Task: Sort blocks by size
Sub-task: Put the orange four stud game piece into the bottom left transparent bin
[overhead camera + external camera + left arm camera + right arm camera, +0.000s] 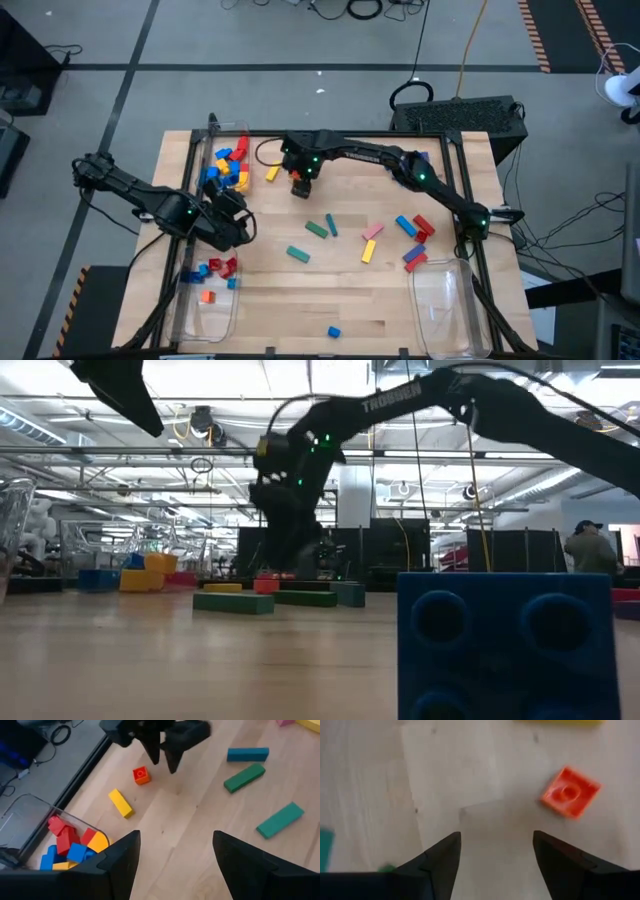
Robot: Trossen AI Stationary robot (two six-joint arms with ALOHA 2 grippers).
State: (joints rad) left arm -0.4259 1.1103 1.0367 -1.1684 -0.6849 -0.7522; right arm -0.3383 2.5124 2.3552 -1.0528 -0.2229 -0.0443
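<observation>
Blue and studded, a brick [505, 645] fills the near right of the low view, lying alone at the table's near edge [333, 331]. Farther back, my right gripper [496, 851] hangs over the far middle of the wooden table [300, 300], its two dark fingers spread apart with nothing between them; a small orange cube [570, 791] sits on the bare wood just beside them, apart from both tips. Just to the left of that cube lies a yellow brick [120, 803]. My left gripper [175, 851] hovers at the table's left side, between the two bins there, jaws likewise parted and empty. Behind it, the far left bin [212, 148] holds a heap of red, blue and yellow bricks [228, 166]; the near left bin [232, 310] holds a few red, blue and orange cubes [215, 272]. Across the middle lie three green bars [320, 228], and to the right a loose cluster of pink, yellow, blue and red pieces [405, 237]. On the near right stands a clear bin [440, 300], with no blocks visible inside. Beyond the table, at far right, a person [590, 550] stands in the room
</observation>
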